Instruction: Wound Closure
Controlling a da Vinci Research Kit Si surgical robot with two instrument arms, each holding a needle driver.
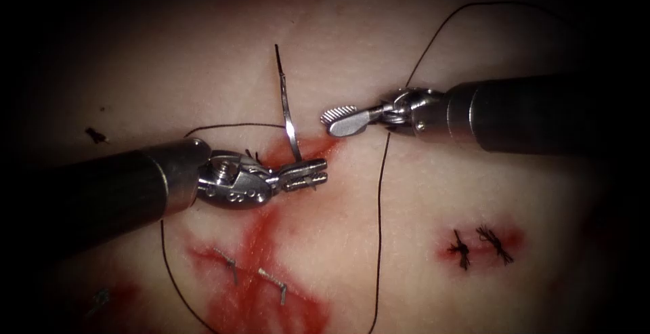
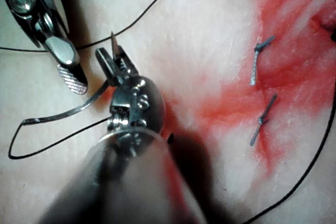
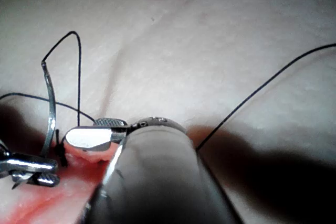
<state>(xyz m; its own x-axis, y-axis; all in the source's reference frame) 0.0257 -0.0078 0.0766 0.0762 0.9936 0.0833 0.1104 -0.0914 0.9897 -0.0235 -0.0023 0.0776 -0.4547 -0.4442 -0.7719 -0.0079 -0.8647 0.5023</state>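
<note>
Endoscope: left pincer [image 1: 305,175] clamps needle [image 1: 288,107] near point end, body rising toward 12 o'clock, clear of tissue [image 1: 474,192]. Right pincer [image 1: 342,120] parted, empty, at 2 o'clock from it.
Left wrist: thread [image 2: 131,24] trails off needle tail.
Right wrist: needle upright beside right pincer.
Judgement: needle stiff, slick; grip near point. Thread limp, light.

A surgical training bench in a lab is suggested. Pale tissue [image 1: 474,192] smeared with red fluid [image 1: 271,293] is seen under strong light, with earlier stitches [image 1: 482,244] knotted in it. Two thin-shafted robotic tools [image 1: 308,173] are seen over it, along with a curved needle [image 1: 288,107] and black thread [image 1: 379,225].
</note>
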